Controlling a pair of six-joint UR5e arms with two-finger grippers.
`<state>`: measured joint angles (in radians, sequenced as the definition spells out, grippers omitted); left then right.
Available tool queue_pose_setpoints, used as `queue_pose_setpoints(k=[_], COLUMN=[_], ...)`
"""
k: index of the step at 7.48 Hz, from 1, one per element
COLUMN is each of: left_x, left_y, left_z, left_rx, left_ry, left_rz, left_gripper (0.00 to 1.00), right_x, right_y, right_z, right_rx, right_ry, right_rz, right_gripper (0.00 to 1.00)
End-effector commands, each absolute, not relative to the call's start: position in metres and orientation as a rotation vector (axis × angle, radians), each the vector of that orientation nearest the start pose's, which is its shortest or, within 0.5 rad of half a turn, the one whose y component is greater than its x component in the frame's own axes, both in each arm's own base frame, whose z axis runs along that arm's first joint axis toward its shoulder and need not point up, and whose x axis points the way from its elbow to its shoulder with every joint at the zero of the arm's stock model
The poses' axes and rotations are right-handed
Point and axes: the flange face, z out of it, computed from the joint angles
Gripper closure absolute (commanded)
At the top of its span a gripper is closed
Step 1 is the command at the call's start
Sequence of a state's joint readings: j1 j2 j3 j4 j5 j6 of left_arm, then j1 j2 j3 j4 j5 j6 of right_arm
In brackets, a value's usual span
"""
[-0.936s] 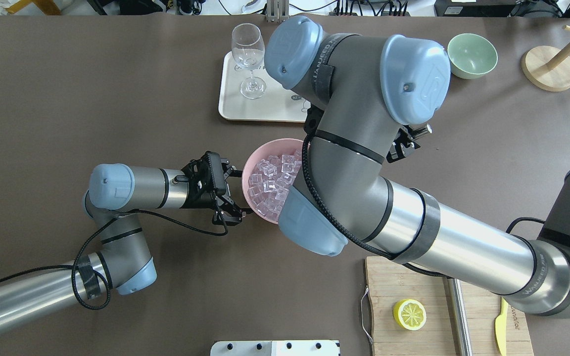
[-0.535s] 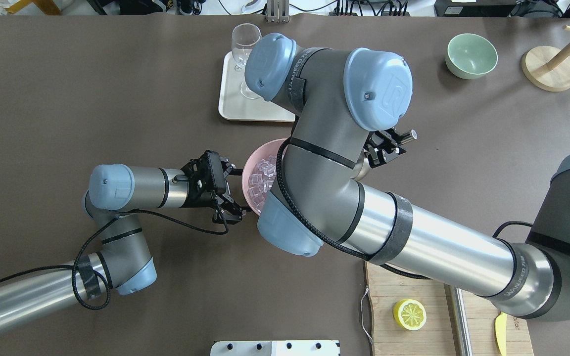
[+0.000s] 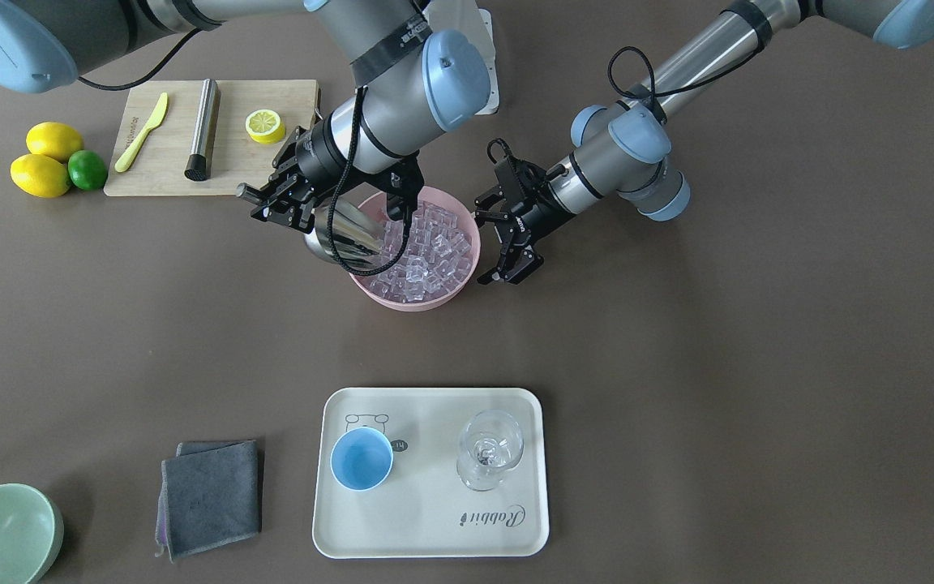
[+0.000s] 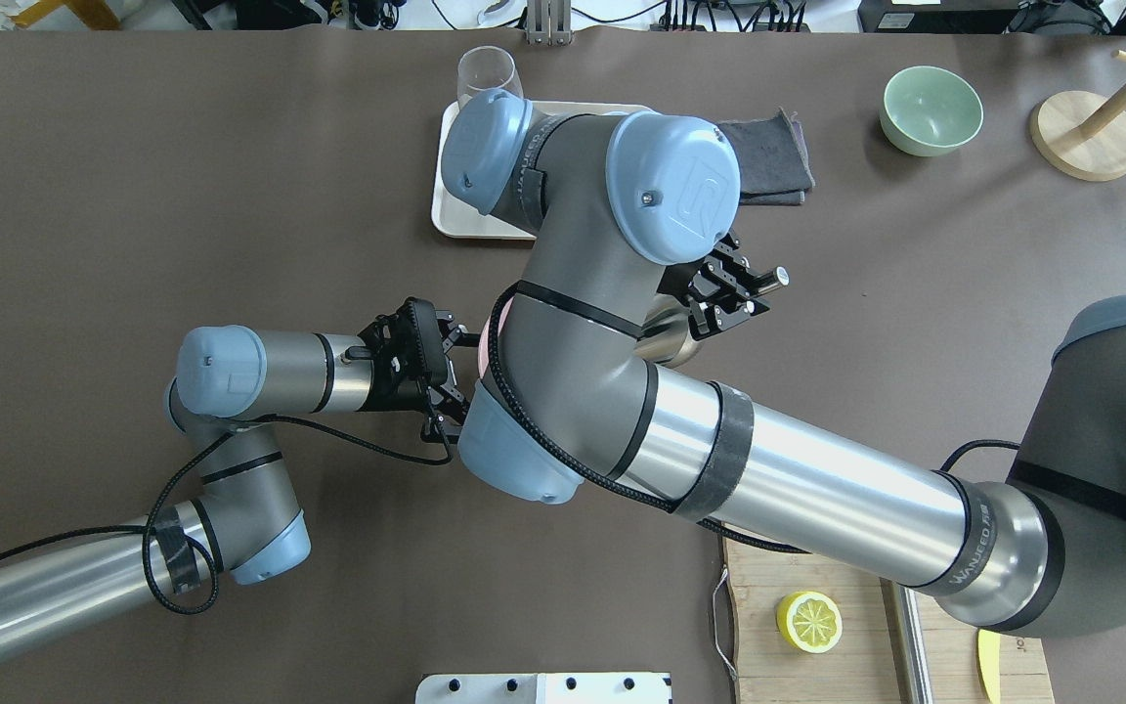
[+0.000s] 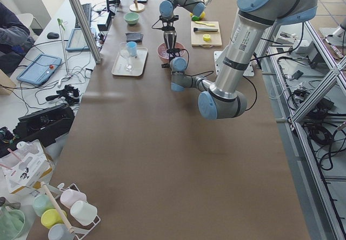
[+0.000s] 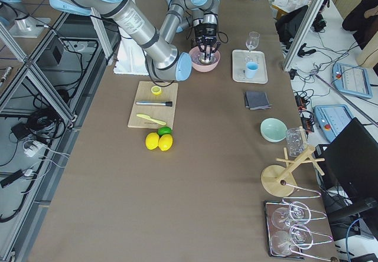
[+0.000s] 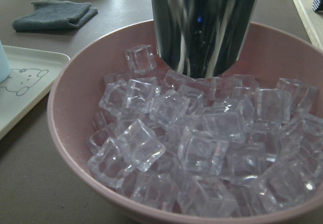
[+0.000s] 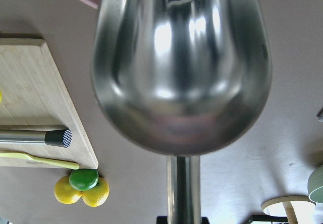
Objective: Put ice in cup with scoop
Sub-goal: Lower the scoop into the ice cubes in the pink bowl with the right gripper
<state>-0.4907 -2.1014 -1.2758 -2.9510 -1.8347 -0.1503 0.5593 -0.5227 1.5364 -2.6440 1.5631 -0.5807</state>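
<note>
The steel scoop (image 3: 345, 231) tilts down into a pink bowl (image 3: 414, 298) full of clear ice cubes (image 3: 422, 247). My right gripper (image 3: 276, 203) is shut on the scoop's handle. In the left wrist view the scoop's mouth (image 7: 204, 27) stands in the ice (image 7: 192, 143) at the bowl's far side. In the right wrist view the scoop's trough (image 8: 181, 67) looks empty. My left gripper (image 3: 507, 235) is open beside the bowl's other side; I cannot tell whether it touches the rim. The light-blue cup (image 3: 362, 459) stands empty on a cream tray (image 3: 434, 519).
A stemmed glass (image 3: 490, 448) stands on the tray beside the cup. A grey cloth (image 3: 209, 496) and a green bowl (image 3: 1, 531) lie nearby. A cutting board (image 3: 232, 154) with a lemon half, rod and knife sits behind the bowl, lemons (image 3: 44, 162) beside it.
My right arm has swung left over the pink bowl with the scoop and now hides the bowl in the overhead view. The left arm has not moved.
</note>
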Motion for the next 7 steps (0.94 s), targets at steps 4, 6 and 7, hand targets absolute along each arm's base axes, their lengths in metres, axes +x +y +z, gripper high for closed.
queue_pose_setpoints(k=[4,6,7], left_x=[0.557,0.557,0.558], left_y=[-0.417,-0.417,-0.417], left_z=[0.334,0.334,0.335], left_rx=[1.247,1.247,1.247], left_ry=[1.146,1.146,1.144], left_rz=[0.923,0.923,0.922], left_gripper=[0.02,0.02,0.02], right_x=[-0.543,-0.547,-0.545], right_y=[-0.462,-0.461,-0.458], right_z=[0.143,0.165,0.184], right_rx=[-0.027,0.054,0.109], right_ry=[0.004,-0.044,-0.075], right_rz=[-1.566,-1.478,-1.461], right_gripper=[1.00,1.00,1.00])
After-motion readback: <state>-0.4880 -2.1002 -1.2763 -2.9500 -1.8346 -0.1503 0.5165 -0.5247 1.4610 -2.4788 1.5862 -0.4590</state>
